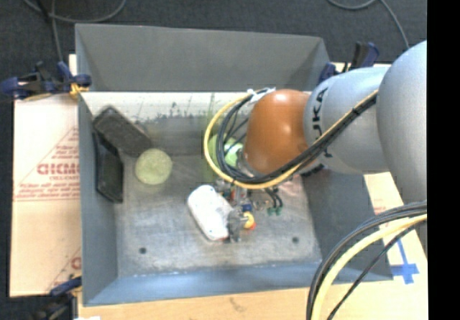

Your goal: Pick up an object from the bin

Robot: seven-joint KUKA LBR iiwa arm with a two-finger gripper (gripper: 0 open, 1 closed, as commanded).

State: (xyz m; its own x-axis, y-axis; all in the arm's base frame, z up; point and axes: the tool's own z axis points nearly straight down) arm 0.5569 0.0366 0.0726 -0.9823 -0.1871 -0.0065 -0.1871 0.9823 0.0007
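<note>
One claw (239, 219), whose opening we cannot tell, sits just beside the white lump (207, 212); we judge grasping in hand, closing next.

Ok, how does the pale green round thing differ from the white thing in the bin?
Colour: the round thing is pale green, the white thing white. Shape: the round thing looks circular from above; the white thing is an oblong lump. Place: the round thing lies beside a dark block at the left, the white thing next to the pincer. Both rest on the bin floor.
</note>
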